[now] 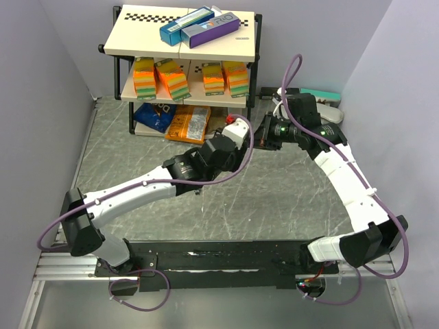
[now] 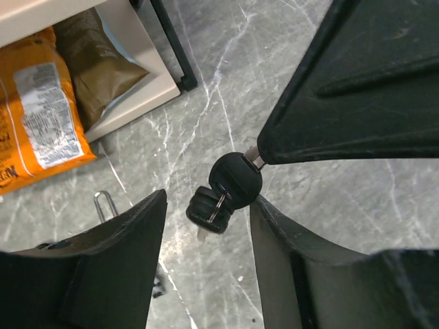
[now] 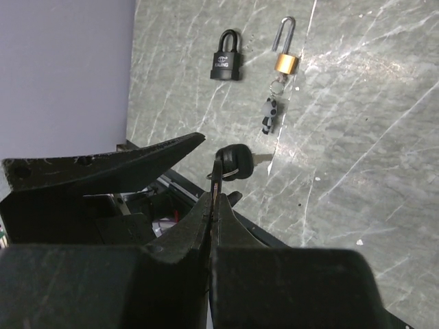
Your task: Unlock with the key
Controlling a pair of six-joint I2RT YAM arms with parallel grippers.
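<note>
My right gripper [image 3: 217, 202] is shut on the blade of a black-headed key [image 2: 236, 179]. A second black key [image 2: 209, 209] hangs from it on a ring. The pair also shows in the right wrist view [image 3: 234, 163]. My left gripper [image 2: 209, 200] is open, with its jaws on either side of the hanging keys and its right finger [image 2: 274, 226] close against the key head. The two grippers meet above the table [image 1: 250, 133]. A shut black padlock [image 3: 228, 58] and a brass padlock [image 3: 286, 63] with its shackle open lie on the table below.
A small key bunch [image 3: 268, 115] hangs from the brass padlock. A shelf rack [image 1: 185, 41] with boxes and sponges stands at the back. An orange snack bag [image 2: 41, 130] and a brown bag [image 2: 96, 65] lie on its bottom shelf. Walls close in on both sides.
</note>
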